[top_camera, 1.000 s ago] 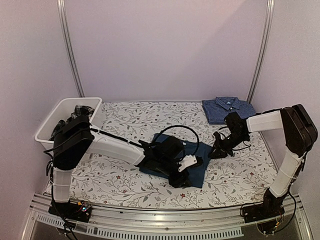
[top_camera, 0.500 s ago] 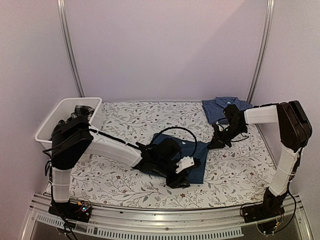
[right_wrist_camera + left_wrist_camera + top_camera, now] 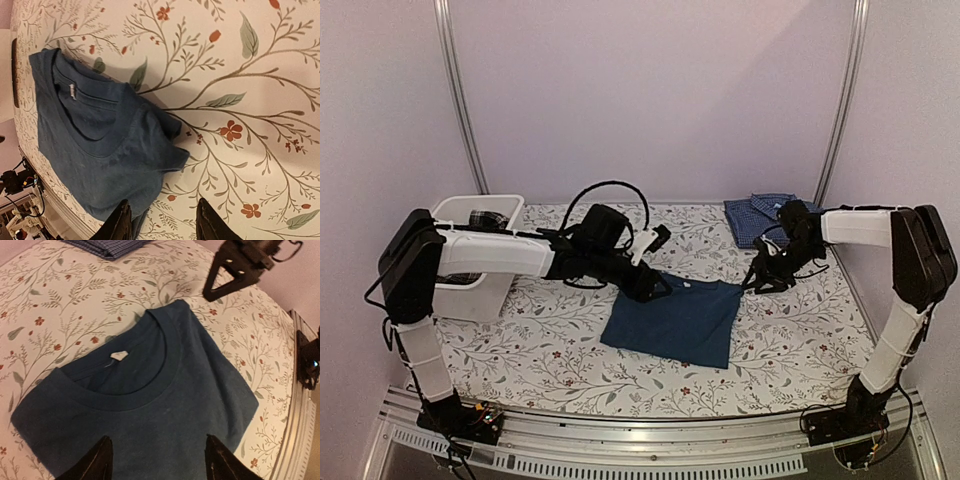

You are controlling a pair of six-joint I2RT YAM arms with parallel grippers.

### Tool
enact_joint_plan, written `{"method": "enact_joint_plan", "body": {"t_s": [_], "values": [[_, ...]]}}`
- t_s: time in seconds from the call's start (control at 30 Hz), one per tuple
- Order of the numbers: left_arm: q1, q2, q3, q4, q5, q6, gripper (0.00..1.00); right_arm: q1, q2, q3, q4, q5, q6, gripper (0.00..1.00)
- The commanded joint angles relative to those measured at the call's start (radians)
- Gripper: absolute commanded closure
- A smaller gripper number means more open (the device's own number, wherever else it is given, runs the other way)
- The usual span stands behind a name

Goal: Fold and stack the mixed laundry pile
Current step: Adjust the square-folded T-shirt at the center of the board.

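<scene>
— Where do we have the T-shirt (image 3: 672,322)?
— We see it lying flat in the middle of the cloth-covered counter (image 3: 560,355). Its neckband points to the far side, and a white label (image 3: 118,355) sits inside the collar.
— And our left pincer (image 3: 658,286)?
— It hangs at the T-shirt's far left corner. From the wrist we see both fingers (image 3: 100,464) well apart over the blue fabric with nothing between them, so it is partly open and holding nothing.
— The right pincer (image 3: 756,283)?
— Just off the T-shirt's far right corner, over bare counter. Its fingers (image 3: 120,224) stand apart too, and we find nothing gripped. The T-shirt's edge lies beside one finger, but we cannot tell whether they touch.
— The rest of the laundry?
— We see the checked shirt (image 3: 767,216) folded in the far right corner. The plaid piece (image 3: 483,219) is in the tub (image 3: 480,295) at the far left.
</scene>
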Motion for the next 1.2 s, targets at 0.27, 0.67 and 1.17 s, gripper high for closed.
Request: {"method": "enact_joint_plan", "body": {"t_s": [0.27,0.67,1.17], "values": [[0.208,0.151,0.1,-0.012,-0.01,-0.194,0.44,0.274,-0.098,-0.101,0.207,-0.162,0.179,0.59],[0.316,0.311,0.171,-0.148,-0.167,-0.356,0.71,0.236,0.097,-0.186,0.206,-0.039,0.098,0.59],[0.383,0.226,0.039,0.128,0.183,-0.335,0.43,0.035,-0.086,-0.049,0.141,-0.097,0.0,0.43]]}}
